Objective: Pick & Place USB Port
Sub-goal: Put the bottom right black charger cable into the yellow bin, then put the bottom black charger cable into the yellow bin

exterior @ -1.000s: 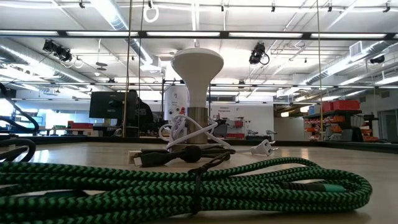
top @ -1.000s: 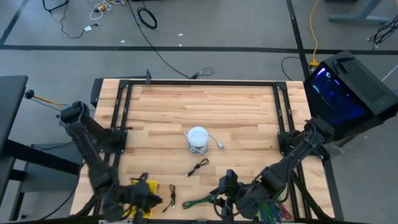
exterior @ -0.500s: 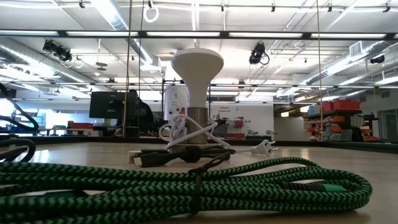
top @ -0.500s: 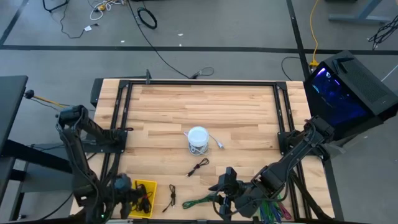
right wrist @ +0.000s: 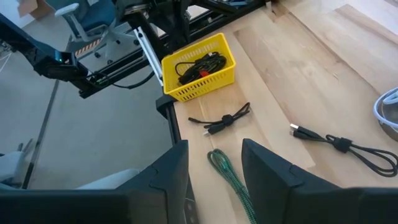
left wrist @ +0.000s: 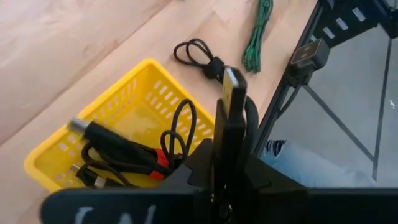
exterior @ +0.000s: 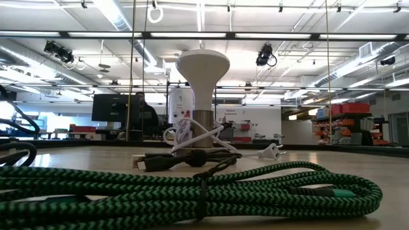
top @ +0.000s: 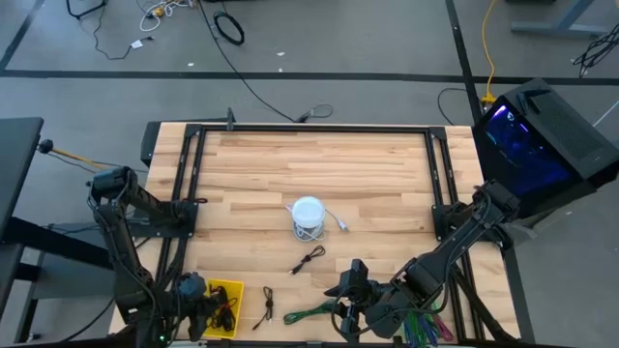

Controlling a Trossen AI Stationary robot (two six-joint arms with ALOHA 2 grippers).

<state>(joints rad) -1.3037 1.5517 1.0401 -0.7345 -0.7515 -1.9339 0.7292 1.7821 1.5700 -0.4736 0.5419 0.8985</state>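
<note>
USB cables of black cord (left wrist: pixel 121 151), one with a red part, are recorded lying coiled inside a yellow perforated plastic basket (left wrist: pixel 127 99), which stands at the front left corner of the pale wooden slatted table (top: pixel 368 174).

The left gripper (left wrist: pixel 232 81) is found poised above the basket's near edge; its jaws are seen together.

A small tied bundle of black cable (top: pixel 268 304) is noted on the table just beside the basket. A second black cable, thin and tied at its middle (top: pixel 309 259), lies farther towards the centre, well apart from the first.

A white mushroom-shaped lamp (top: pixel 308 214) stands upright near the table's centre, with a white cord looped around its base.

The right gripper (right wrist: pixel 214 171) is held over the front edge of the table, its jaws apart. A green-and-black braided cable (right wrist: pixel 229 177) lies coiled on the boards below it, untouched.
</note>
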